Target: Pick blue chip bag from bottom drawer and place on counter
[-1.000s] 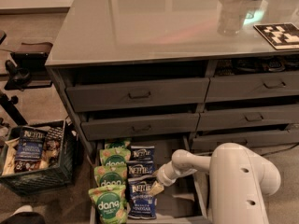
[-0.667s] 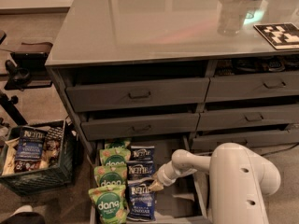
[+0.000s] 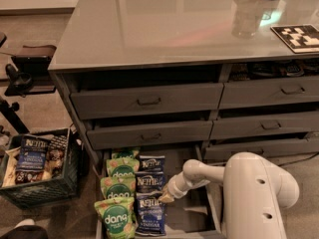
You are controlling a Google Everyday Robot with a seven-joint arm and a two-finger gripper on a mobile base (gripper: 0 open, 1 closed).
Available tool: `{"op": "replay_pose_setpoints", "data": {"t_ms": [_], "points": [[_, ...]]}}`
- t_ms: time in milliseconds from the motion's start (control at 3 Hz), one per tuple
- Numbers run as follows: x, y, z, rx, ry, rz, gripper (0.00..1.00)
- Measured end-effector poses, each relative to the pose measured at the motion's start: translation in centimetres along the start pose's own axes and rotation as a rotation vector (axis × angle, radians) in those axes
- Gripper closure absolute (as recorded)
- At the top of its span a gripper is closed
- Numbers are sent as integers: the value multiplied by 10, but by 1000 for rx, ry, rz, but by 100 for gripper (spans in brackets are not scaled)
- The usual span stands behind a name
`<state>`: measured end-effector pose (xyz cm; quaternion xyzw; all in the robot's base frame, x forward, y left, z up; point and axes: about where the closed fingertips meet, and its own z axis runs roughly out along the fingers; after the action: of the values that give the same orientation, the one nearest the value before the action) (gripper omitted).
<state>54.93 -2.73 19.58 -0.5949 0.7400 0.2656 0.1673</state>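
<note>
The bottom drawer (image 3: 192,218) is pulled out at floor level, below the cabinet. It holds a row of navy blue Kettle chip bags, with one in the middle (image 3: 150,182) and one at the front (image 3: 150,215), beside a row of green dang bags (image 3: 116,188). My gripper (image 3: 166,197) reaches down from the white arm (image 3: 254,193) into the drawer, at the right edge of the blue bags, between the middle and front ones. The glossy grey counter (image 3: 164,24) spans the top of the cabinet.
A black wire crate (image 3: 37,176) with more snack bags stands on the floor at left. A clear cup (image 3: 247,16) and a black-and-white tag board (image 3: 298,36) sit on the counter's right side. Drawer fronts with bar handles (image 3: 148,101) face me. A black stand (image 3: 20,78) is at left.
The gripper has closed; the bags have not moved.
</note>
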Motion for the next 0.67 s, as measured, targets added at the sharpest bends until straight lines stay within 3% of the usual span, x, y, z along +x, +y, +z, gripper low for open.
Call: {"op": "replay_pose_setpoints", "data": {"t_ms": [333, 667], "points": [[0, 0, 0, 0, 0, 0, 100], [-4, 19, -9, 14, -3, -13, 100]]}}
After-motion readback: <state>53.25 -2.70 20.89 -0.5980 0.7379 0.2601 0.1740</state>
